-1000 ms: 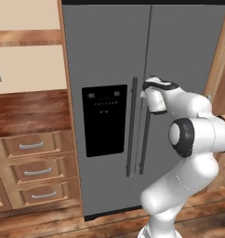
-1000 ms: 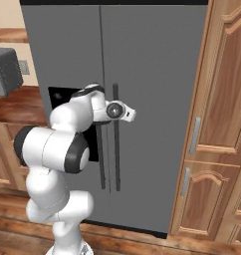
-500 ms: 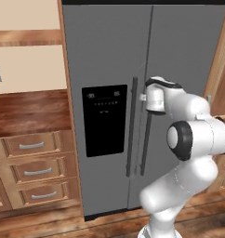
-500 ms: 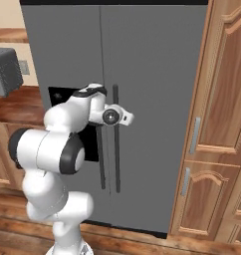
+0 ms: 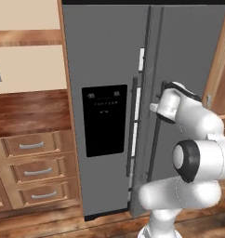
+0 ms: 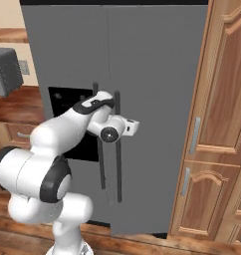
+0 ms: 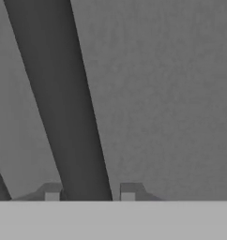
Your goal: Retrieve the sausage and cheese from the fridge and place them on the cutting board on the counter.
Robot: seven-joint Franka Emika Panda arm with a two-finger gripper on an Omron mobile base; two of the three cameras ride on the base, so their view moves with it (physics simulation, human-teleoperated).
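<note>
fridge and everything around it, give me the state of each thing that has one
fridge: right door cracked open, left door shut
right door handle: clamped between the fingers
gripper: shut on the right door handle
drawers: all shut
tall cabinet doors: shut

So the wooden floor [image 5: 49, 222] runs along the near edge, and the fridge [image 5: 105, 56] stands straight on it. The lighter brown drawer cabinets [image 5: 35, 169] sit on the floor just to the fridge's left, and a tall wooden cupboard [image 6: 222, 124] is on its right. The counter [image 5: 30, 111], dark reddish and kinda glossy, tops those drawers. At its far left a boxy grey appliance [image 6: 5, 72] seems to sit on it, cut off by the edge.
</note>
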